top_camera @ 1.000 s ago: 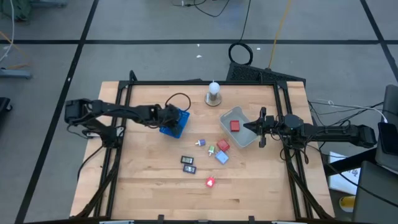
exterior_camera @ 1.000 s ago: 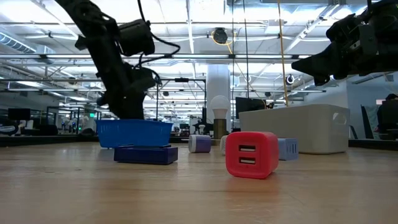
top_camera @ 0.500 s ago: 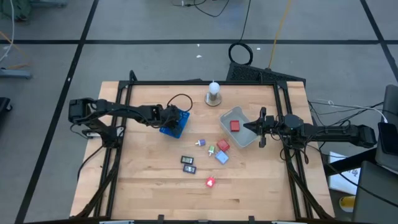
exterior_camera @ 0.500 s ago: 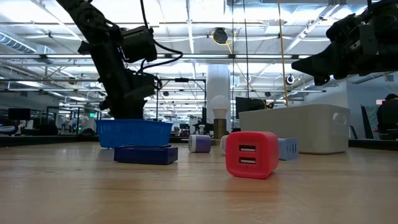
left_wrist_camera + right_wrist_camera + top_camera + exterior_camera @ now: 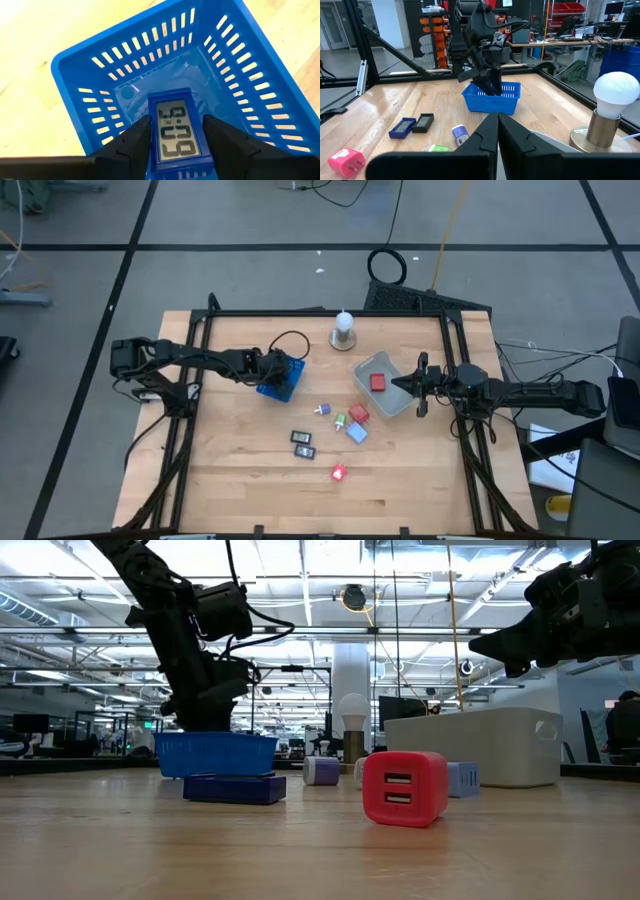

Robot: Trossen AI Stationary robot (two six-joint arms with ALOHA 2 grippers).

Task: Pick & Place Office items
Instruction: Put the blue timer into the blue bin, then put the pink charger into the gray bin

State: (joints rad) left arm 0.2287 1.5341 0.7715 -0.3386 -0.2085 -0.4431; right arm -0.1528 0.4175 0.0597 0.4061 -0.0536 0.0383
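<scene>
Left gripper down inside blue basket, fingers either side of small blue clock. Gaps show beside clock, so grip looks loosened; clock sits on basket floor. Step looks like drop-off.

Middle of table: loose bits wait, two dark blocks, purple-white bit, red and blue blocks, pink plug.

Right gripper shut, empty, over grey tray; red block lies inside.

Next: lift left gripper straight up, clear of basket wall, go for next piece.
</scene>
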